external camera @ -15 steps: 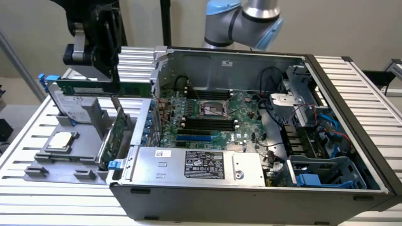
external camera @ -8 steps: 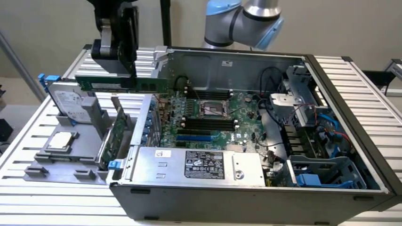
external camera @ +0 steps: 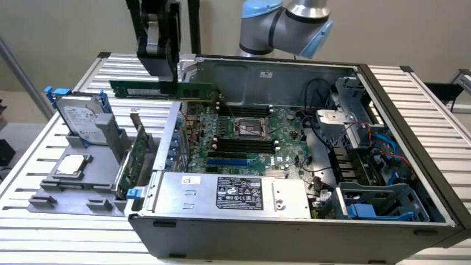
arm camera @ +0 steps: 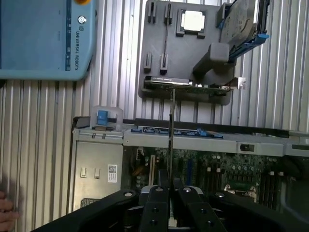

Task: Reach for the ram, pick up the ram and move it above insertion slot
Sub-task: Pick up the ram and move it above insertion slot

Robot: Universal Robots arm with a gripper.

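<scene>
Here, in the exterior view, the gripper [external camera: 167, 83] is hanging above the far corner of the open computer case [external camera: 294, 223] on the exterior view's left, its black fingers pinching the ram [external camera: 160, 89], which is being held level in the air over the case's edge. The motherboard [external camera: 246, 135] is lying inside the case. On the slatted table [external camera: 59, 243], a grey fixture tray [external camera: 74, 187] is carrying a hard drive [external camera: 79, 122], a processor chip [external camera: 70, 164] and an upright expansion card [external camera: 132, 165].

Then, in the wrist view, the gripper [arm camera: 170, 186] is clamping the ram [arm camera: 171, 140] edge-on, so it is showing as a thin line over the motherboard [arm camera: 217, 171]. A teach pendant [arm camera: 46, 38] is resting on the table.
</scene>
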